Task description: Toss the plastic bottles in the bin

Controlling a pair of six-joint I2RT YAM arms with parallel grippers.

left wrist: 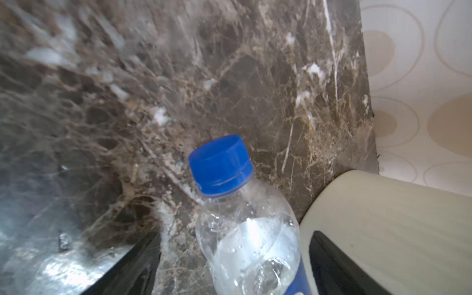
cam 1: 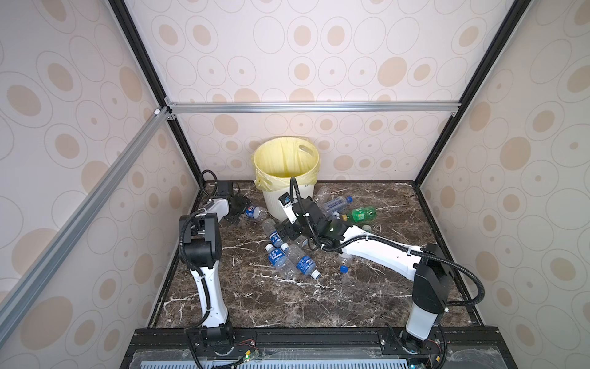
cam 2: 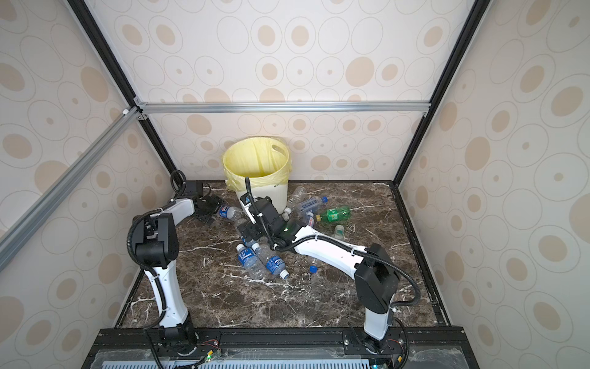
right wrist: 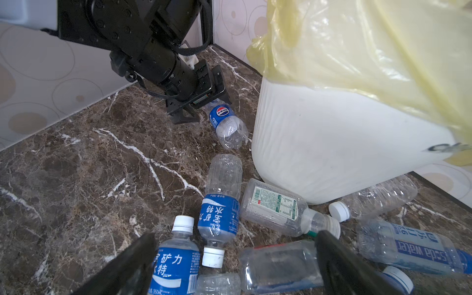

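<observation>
One dark marble table (cam 1: 351, 303) fills the floor of a booth with spotted walls (cam 1: 526, 159). At its back edge, near the middle, stands the bin (cam 1: 271, 203), cream, with a yellow bag (cam 1: 284, 159) folded over its rim.

Two white and black arms reach in from the near edge. The left arm (cam 1: 207, 287) stretches to a spot left of the bin. The right arm (cam 1: 383, 252) crosses the middle and ends in front of the bin.

The left gripper (cam 1: 241, 211) sits low over the table with its jaws apart, one on each side of the Pepsi bottle (cam 1: 257, 212). This bottle lies on the table just left of the bin's base. In the left wrist view, bare table shows between one finger (left wrist: 132, 268) and the bottle. The other finger (left wrist: 332, 268) is close beside its label, between bottle and bin. Its blue cap (left wrist: 221, 163) points past the fingertips.

The right gripper (right wrist: 236, 236) hangs above the pile with jaws wide apart, holding nothing.

About a dozen bottles (cam 1: 335, 203) lie on the table in front of the bin and to its right. Several of these, blue-labelled with white caps, lie below the right gripper's fingers. A green bottle (cam 1: 360, 214) lies to the right of the bin. Two blue-labelled bottles (cam 1: 277, 258) lie side by side nearer the front, left of the right arm.
</observation>
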